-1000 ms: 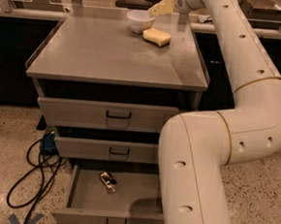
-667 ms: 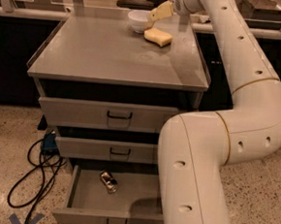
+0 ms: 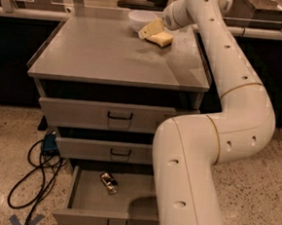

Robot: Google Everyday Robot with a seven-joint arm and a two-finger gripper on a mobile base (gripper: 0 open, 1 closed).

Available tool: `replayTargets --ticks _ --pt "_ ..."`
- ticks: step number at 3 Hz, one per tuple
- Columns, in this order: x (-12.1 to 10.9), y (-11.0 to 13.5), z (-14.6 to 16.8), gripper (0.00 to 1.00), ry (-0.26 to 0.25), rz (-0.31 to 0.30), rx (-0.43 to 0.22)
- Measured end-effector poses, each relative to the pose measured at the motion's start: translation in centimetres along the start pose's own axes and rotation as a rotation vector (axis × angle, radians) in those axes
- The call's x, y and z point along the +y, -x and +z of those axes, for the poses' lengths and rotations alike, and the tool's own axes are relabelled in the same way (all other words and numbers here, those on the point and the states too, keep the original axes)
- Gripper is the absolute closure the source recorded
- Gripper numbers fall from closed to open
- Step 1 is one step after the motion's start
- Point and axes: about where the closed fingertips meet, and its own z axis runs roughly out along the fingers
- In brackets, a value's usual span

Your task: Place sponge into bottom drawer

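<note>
The claw (image 3: 150, 31) has come down since a moment ago and now hovers above the sponge (image 3: 162, 39), on its 10 o'clock side; it does not touch the sponge yet; I cannot tell how far open the claw is, or if it has hold of anything. The sponge has not moved; it lies flat on top of the grey cabinet (image 3: 106, 58), near the far edge, at about 1 o'clock on the top. A white bowl (image 3: 140, 18) stands just beside the sponge, at its 10 o'clock. The big white arm (image 3: 228, 116) bends up from 5 o'clock. The bottom drawer (image 3: 87, 200) is pulled out, at 6 o'clock; a small shiny can (image 3: 108, 183) lies in it; its label is too small to read. Black cables (image 3: 33, 174) lie on the floor at 8 o'clock.
</note>
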Motion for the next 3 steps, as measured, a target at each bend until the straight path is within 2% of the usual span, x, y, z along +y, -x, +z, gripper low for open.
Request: replayTargets --ticks 1,2,3 --pt "0.8 -0.5 1.7 0.00 0.008 -0.044 0.012" --pt "0.9 -0.6 1.8 0.00 0.009 -0.045 0.014" --pt "0.1 -2.3 2.7 0.00 -0.026 0.001 0.059"
